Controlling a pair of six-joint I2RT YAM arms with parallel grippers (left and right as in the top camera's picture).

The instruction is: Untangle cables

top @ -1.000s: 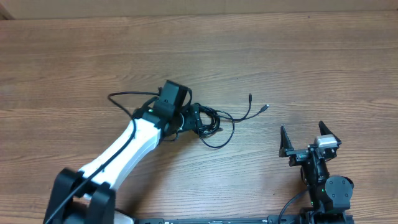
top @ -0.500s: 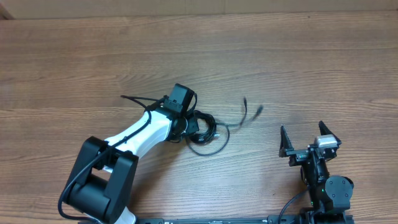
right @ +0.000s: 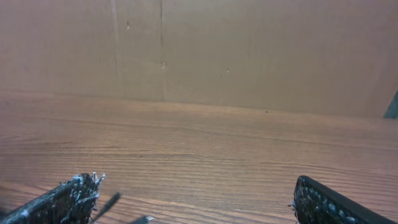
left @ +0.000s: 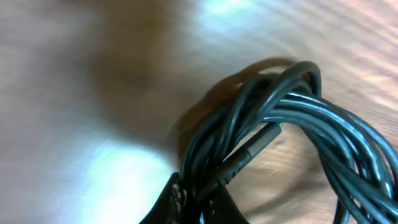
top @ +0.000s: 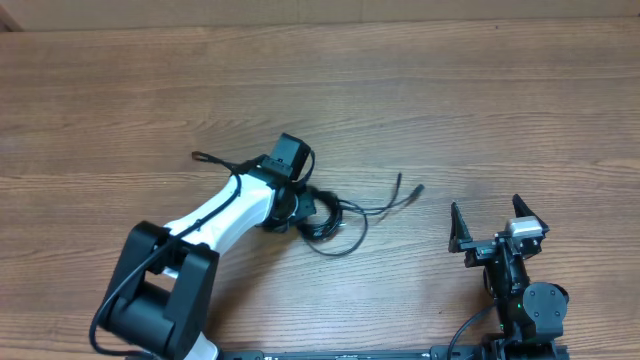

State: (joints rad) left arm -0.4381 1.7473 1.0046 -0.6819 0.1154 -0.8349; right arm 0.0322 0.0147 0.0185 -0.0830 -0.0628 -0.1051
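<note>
My left tool [top: 298,203] was spread over the knot a second ago. It has since clamped narrow on the cables [top: 325,215], and my wrist view shows several black strands bunched right at its fingertips [left: 186,198]. The bundle has slid a little toward me with that pinch, so I judge the grab has taken and the pulling apart can begin, though nothing is loosened yet.

The cables lie near the middle of the worktop [top: 450,90]. They are coiled tight just right of my left tool, with one loose loop sagging toward the near edge. The long axis runs left to right: from the coil, two free tails stretch rightward and slightly away from me, ending in small plug ends [top: 409,184] that sit side by side. They have swung in closer than they were.

Further right, well apart from those plugs, my right tool [top: 485,203] rests wide and holds nothing, with only bare wood between its fingers [right: 68,200].
</note>
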